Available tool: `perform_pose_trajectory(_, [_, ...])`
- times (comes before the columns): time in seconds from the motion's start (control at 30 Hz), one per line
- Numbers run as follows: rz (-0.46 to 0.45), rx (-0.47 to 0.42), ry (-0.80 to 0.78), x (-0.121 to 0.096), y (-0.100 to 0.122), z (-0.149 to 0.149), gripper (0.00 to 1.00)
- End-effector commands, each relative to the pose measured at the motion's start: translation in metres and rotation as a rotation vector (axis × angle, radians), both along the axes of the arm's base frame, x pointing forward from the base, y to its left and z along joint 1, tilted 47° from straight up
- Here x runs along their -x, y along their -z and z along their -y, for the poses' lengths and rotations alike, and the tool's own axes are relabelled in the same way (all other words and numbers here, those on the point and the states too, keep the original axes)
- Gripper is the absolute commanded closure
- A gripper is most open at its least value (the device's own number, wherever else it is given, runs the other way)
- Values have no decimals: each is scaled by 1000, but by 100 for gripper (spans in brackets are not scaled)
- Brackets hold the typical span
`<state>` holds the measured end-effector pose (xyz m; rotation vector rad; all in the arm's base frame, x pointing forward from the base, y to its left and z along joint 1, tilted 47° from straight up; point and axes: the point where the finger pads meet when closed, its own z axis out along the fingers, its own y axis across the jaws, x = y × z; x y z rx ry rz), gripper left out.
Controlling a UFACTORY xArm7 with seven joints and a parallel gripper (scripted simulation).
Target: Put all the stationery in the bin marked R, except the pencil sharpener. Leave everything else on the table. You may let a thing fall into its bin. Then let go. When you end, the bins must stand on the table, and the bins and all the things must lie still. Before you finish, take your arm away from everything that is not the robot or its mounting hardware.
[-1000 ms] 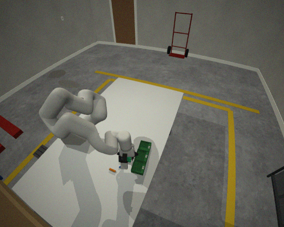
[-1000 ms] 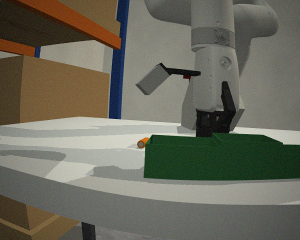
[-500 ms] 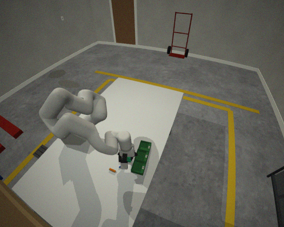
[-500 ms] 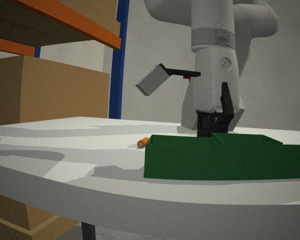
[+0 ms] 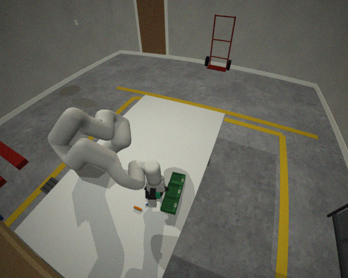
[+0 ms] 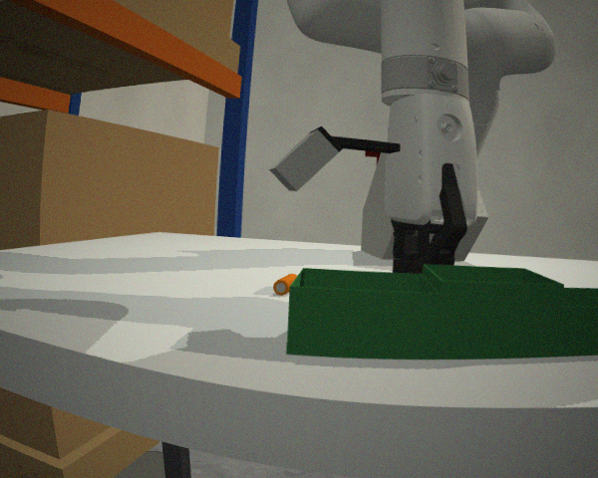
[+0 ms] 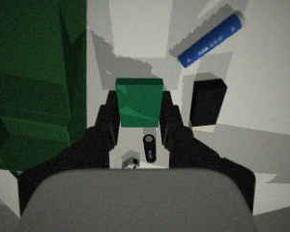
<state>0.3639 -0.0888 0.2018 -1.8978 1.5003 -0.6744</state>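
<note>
My gripper [image 7: 139, 102] is low over the table, right beside the row of green bins [image 7: 34, 82], and is shut on a small green block [image 7: 139, 101] that stands on the table between the fingers. The block also shows as a teal patch under the wrist in the top view [image 5: 158, 194]. A blue cylinder [image 7: 210, 40] lies beyond the fingers to the right. A black block [image 7: 208, 102] stands right of the right finger. A short black cylinder [image 7: 150, 147] and a small grey thing [image 7: 130, 161] lie under the palm. In the exterior view the bins [image 6: 444, 319] hide the fingertips [image 6: 423, 257].
An orange cylinder [image 5: 137, 208] lies on the table left of the gripper; it also shows in the exterior view [image 6: 284, 284]. The bins [image 5: 174, 193] stand near the table's right edge. Shelving with cardboard boxes [image 6: 93, 174] stands behind the table.
</note>
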Motion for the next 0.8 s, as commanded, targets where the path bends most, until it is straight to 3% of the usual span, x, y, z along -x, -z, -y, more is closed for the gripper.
perform_pose_trajectory(0.0, [1, 1, 1, 0, -1, 1, 100])
perform_pose_trajectory(0.33, [1, 1, 1, 0, -1, 1, 100])
perform_pose_trajectory(0.77, [1, 1, 1, 26, -25, 6, 100])
